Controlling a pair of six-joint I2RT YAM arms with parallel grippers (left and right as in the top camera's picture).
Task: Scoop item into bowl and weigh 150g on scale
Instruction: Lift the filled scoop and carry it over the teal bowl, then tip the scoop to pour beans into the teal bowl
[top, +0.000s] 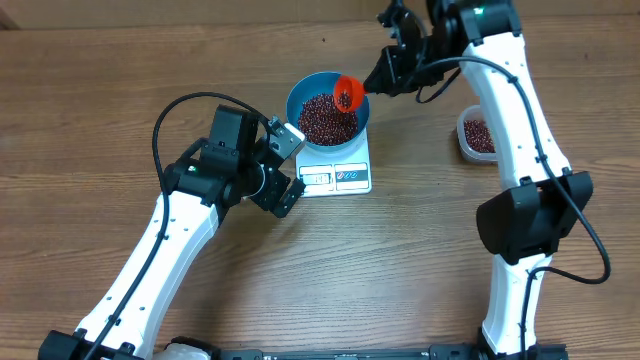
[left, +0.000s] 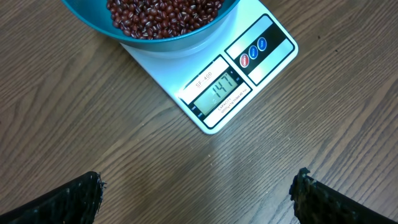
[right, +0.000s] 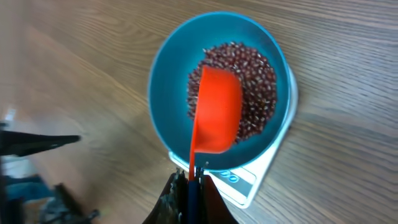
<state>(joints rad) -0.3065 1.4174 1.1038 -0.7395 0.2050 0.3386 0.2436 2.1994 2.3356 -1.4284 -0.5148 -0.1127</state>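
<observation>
the right gripper (right: 190, 183) is pressed together on the thin handle of the orange scoop (right: 216, 112), whose cup hangs over the blue bowl (right: 168, 93) at the centre of the right wrist view, above the beans (right: 258, 81) heaped inside. the bowl sits on the white scale (left: 186, 68), and its display (left: 219, 90) appears to read 147, just short of target. so this looks like a final top-up: tip slowly, let only a few beans fall, wait for the reading to settle, and keep the scoop off the bowl's rim. the left gripper (top: 288, 165), spread wide and holding nothing, hovers just left of the scale in the overhead view and should stay clear of it.
</observation>
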